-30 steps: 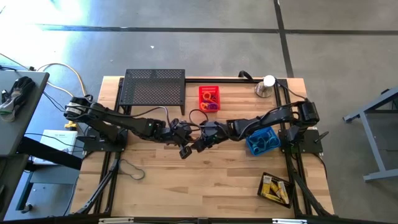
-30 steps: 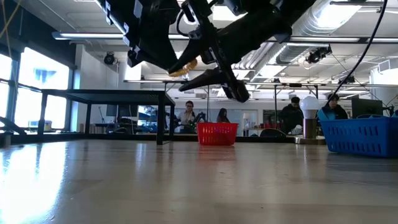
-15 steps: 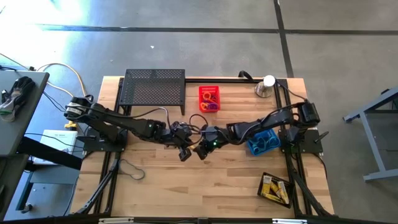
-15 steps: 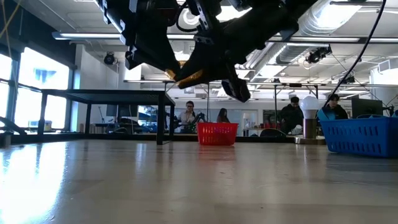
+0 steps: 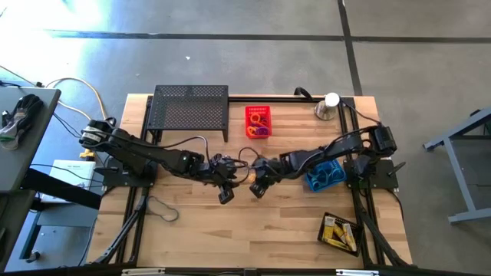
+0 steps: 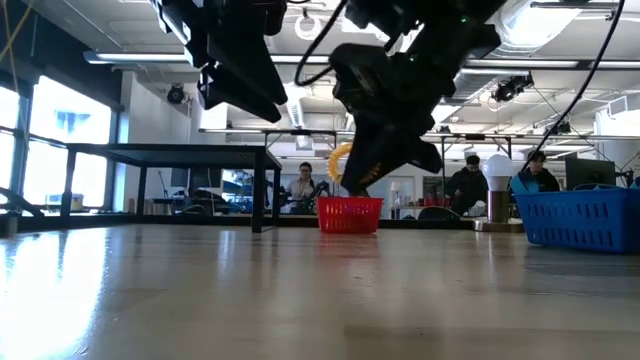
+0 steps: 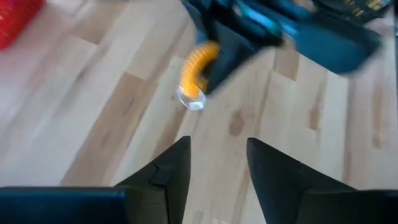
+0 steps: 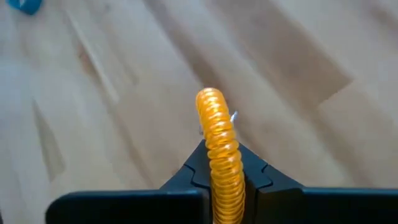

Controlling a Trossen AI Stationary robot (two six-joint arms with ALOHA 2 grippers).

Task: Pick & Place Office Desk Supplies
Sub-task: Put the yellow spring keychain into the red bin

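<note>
Both arms reached in low over the middle of the table, wrists nearly meeting. The left gripper (image 5: pixel 223 195) pointed toward the right arm, its fingers (image 7: pixel 168 171) parted with nothing between them. The right gripper (image 5: pixel 255 189) hung above the table, tilted downward it seemed, jaws closed on an orange coil (image 8: pixel 219 149) that stuck out past the fingertips.

bright overhead light, blurred wrist views

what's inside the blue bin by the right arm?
The blue bin holds a few loops, seen from above. The right arm crosses one edge and covers part of it; the low view shows only its wall.
</note>
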